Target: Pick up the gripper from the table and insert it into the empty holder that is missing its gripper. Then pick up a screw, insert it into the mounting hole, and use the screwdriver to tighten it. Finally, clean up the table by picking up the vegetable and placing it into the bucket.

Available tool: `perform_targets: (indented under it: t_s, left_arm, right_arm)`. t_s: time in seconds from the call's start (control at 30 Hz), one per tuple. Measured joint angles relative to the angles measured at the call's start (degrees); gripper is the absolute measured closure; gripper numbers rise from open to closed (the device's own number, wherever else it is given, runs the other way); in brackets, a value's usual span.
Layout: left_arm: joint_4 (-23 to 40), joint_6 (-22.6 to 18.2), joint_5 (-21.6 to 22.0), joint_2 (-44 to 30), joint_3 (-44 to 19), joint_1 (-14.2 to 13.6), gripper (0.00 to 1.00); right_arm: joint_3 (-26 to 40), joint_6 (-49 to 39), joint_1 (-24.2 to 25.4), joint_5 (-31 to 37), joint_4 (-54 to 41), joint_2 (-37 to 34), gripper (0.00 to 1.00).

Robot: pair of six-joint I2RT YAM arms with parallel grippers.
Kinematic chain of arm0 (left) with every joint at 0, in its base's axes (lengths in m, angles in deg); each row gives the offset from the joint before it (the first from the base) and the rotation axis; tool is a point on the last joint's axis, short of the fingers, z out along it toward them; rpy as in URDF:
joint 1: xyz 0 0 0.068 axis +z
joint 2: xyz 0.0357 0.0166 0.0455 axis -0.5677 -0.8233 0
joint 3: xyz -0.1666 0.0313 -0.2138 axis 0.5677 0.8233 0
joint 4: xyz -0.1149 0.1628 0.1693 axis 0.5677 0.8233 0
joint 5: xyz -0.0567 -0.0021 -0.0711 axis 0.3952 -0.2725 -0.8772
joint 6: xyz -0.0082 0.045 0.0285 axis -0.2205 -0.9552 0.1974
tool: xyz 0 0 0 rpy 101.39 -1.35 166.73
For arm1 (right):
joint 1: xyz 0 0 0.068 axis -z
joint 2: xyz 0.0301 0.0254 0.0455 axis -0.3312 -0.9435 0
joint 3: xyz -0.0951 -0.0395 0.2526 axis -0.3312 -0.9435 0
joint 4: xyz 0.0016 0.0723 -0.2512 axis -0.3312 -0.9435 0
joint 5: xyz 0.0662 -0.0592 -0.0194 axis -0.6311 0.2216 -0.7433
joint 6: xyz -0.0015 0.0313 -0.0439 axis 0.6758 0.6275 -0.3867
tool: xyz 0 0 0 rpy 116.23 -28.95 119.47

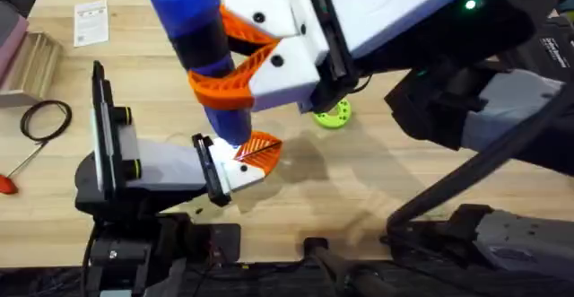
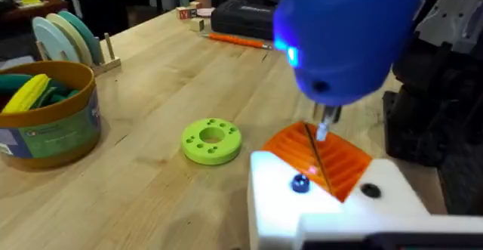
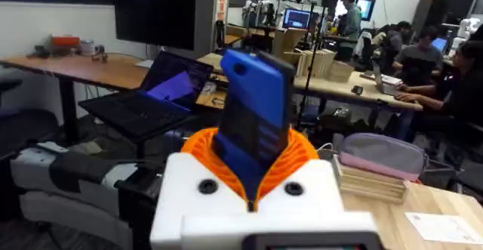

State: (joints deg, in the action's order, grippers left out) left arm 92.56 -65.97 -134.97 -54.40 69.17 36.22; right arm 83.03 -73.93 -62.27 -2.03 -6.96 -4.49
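your right end effector (image 1: 235, 68), white with orange ribbed pads, is clamped on the thick blue cylindrical powered screwdriver (image 1: 199, 41), holding it upright with its thin metal tip down on a small orange ribbed wedge-shaped gripper finger (image 2: 321, 155). that finger already sits in the white plastic holder block (image 2: 328, 205) at the tip of your left arm, near the counter's front edge, so the insertion looks done. you can see one dark screw head (image 2: 299, 183) on the block's face and one open hole beside it; the driver tip appears to be on a second screw, so you are probably mid-tightening. the left end effector's own fingers are together.

what is left, by my reading: finish the screw, then the cleanup. one round bucket with a brownish-orange rim (image 2: 47, 118) stands toward the counter's far side, already holding yellow and green pieces. count one screwdriver, two orange fingers on the left arm, one holder, one bucket, one flat bright-green disc with holes (image 2: 211, 140).
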Motion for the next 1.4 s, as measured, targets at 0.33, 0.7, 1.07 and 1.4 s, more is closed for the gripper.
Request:
perform_targets:
  t_s: [0.33,0.7,1.07,1.4]
  left_arm:
    - [0.00,0.00,0.01,0.02,0.00,0.00,0.991]
    - [0.00,0.00,0.00,0.00,0.00,0.00,0.991]
    - [0.00,0.00,0.02,0.00,0.00,0.00,0.991]
    - [0.00,0.00,0.00,0.01,0.00,0.00,0.991]
  right_arm:
    - [0.00,-2.54,-1.57,0.00,0.13,-0.46,0.976]
    - [0.00,-3.25,-1.92,0.00,0.49,-1.52,0.976]
    - [0.00,-3.84,-1.92,0.00,0.46,-1.52,0.976]
    - [0.00,-4.28,-2.18,-0.02,0.48,-2.04,0.976]
